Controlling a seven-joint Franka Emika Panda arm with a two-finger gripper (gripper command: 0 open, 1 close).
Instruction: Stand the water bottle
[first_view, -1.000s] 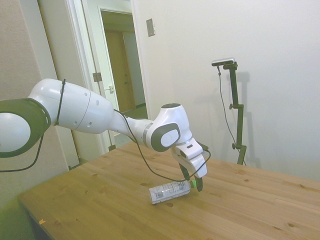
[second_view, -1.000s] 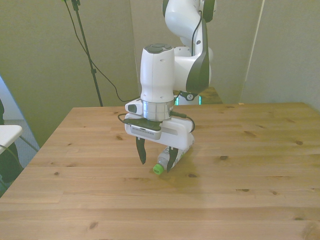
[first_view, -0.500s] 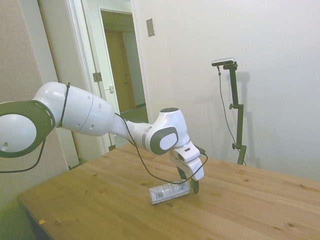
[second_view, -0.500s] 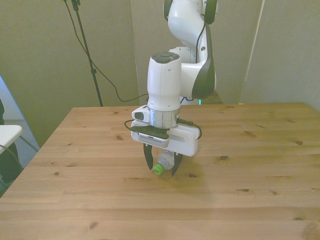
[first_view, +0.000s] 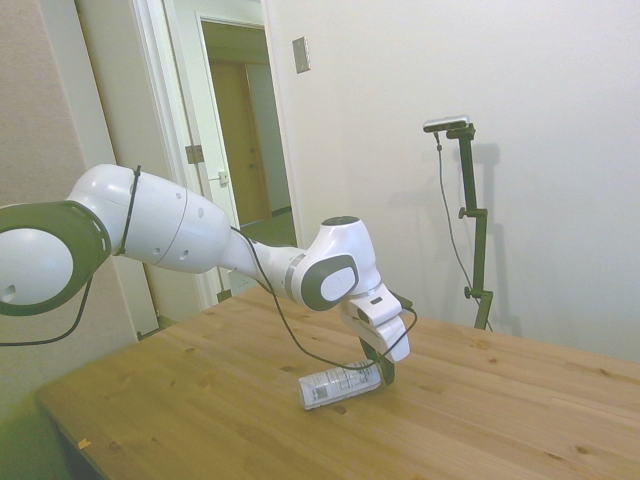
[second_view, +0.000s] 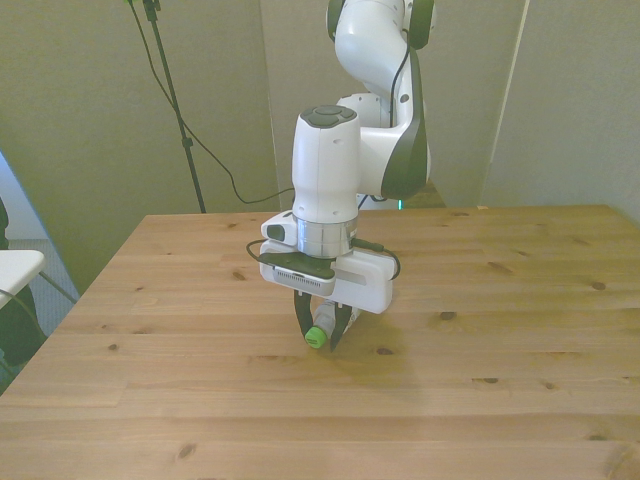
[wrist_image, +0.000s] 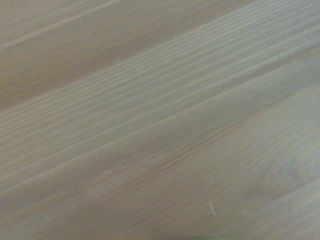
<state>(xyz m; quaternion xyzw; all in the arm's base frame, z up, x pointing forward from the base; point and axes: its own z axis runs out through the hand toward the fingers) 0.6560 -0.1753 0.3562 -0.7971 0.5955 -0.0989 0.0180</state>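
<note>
The water bottle (first_view: 338, 384) lies on its side on the wooden table (first_view: 200, 400), its clear body with a white-grey label pointing toward the side view's left. Its green cap (second_view: 316, 337) shows in the front view between the two dark fingers. My gripper (second_view: 320, 330) is down at the bottle's neck, about half open around it just behind the cap. In the side view the gripper (first_view: 384, 372) hides the cap. The wrist view shows only blurred wood grain (wrist_image: 160, 120).
An open doorway (first_view: 245, 140) lies behind the table in the side view. A black cable (second_view: 190, 140) hangs behind the table's far edge at the front view's left. Something white (second_view: 15, 268) pokes in at that view's left edge.
The gripper came down over the bottle's neck and its fingers closed from wide apart to about half open around the neck. The bottle has stayed lying flat.
</note>
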